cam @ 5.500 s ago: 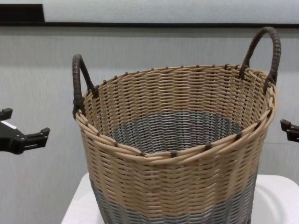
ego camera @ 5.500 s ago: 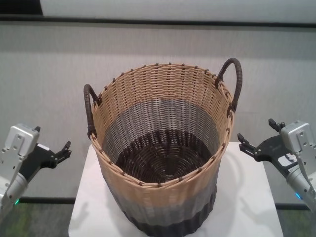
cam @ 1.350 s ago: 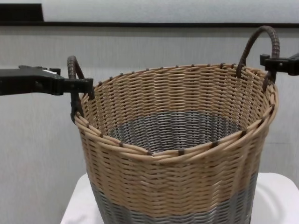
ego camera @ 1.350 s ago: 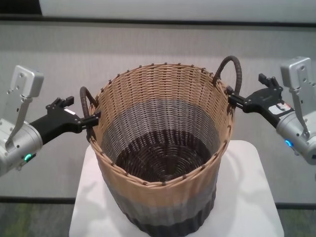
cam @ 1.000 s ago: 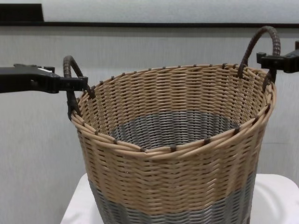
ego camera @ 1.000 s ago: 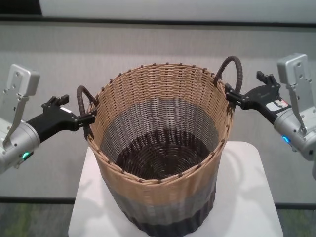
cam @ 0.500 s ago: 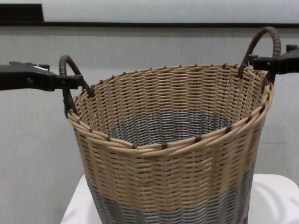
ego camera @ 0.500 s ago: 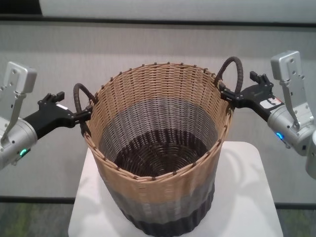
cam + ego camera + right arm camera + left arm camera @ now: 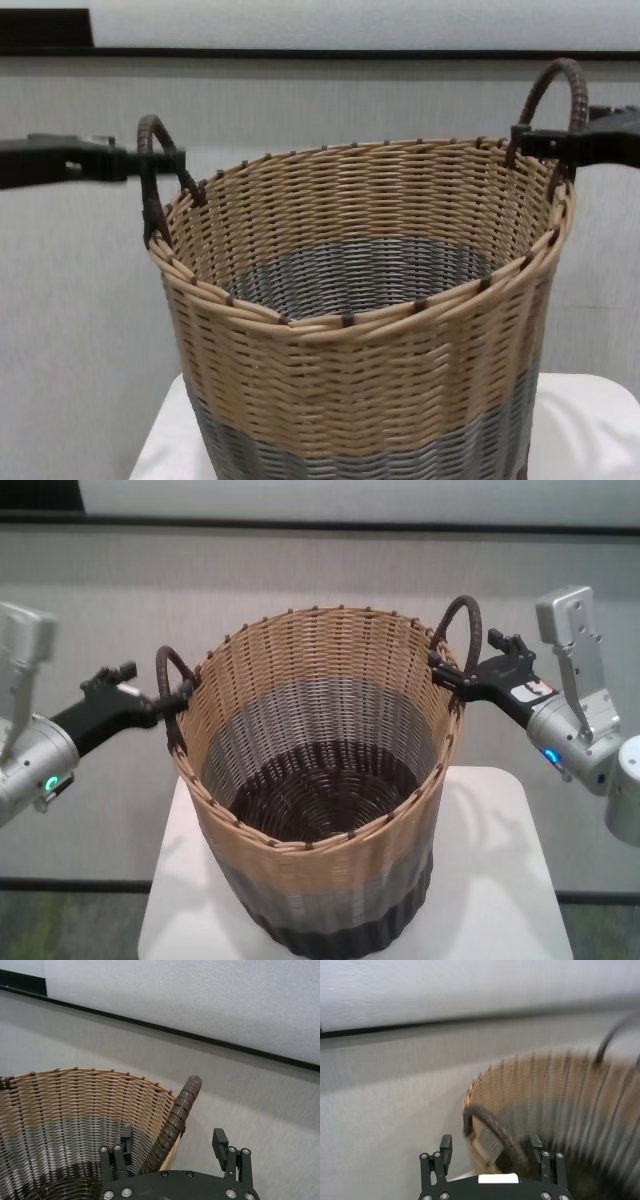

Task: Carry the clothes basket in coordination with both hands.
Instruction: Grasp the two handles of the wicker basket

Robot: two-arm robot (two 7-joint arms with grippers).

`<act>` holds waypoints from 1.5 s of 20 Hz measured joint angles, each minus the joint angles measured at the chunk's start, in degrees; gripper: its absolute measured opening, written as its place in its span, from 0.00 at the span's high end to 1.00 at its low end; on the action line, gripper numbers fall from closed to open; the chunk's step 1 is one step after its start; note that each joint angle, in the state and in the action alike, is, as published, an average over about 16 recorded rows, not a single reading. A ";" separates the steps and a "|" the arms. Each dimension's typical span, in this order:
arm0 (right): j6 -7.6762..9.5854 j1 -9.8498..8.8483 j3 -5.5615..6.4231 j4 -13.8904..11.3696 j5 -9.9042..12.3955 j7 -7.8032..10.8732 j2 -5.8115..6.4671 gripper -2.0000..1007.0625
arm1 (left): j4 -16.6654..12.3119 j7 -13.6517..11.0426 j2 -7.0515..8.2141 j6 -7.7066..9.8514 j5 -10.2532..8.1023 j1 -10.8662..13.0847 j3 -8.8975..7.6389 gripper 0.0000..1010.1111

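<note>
The clothes basket point(image 9: 320, 810) is a large round wicker one with a tan upper band, a grey lower band and a dark base. It stands on a white table point(image 9: 495, 880). My left gripper point(image 9: 165, 700) is open, with its jaws on either side of the left loop handle point(image 9: 168, 675). The left wrist view shows that handle point(image 9: 495, 1127) between the fingers point(image 9: 445, 1147). My right gripper point(image 9: 445, 675) is open around the right loop handle point(image 9: 465, 625). The right wrist view shows that handle point(image 9: 175, 1122) between the fingers point(image 9: 219, 1141). In the chest view both grippers point(image 9: 150, 160) point(image 9: 530, 140) sit at rim height.
The white table point(image 9: 590, 430) is much wider than the basket's base. A pale grey wall with a dark stripe point(image 9: 320, 520) stands behind. Dark floor point(image 9: 70, 920) lies below the table on both sides.
Both grippers rose from low beside the basket and reached over the handles. In the last second the right gripper moved left and the basket's rim shifted and tilted slightly.
</note>
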 joint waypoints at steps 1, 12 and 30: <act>-0.04 0.06 -0.01 0.23 -0.02 0.14 -0.12 0.00 | 0.19 -0.11 -0.20 -0.08 -0.30 -0.02 -0.16 0.01; -0.32 0.24 -0.13 1.23 -0.15 0.63 -0.57 0.00 | 0.74 -0.31 -0.78 -0.14 -1.23 -0.08 -0.52 0.01; -0.28 0.16 -0.25 0.93 -0.17 0.57 -0.40 0.00 | 0.16 0.13 -0.08 0.42 0.36 -0.20 0.29 0.02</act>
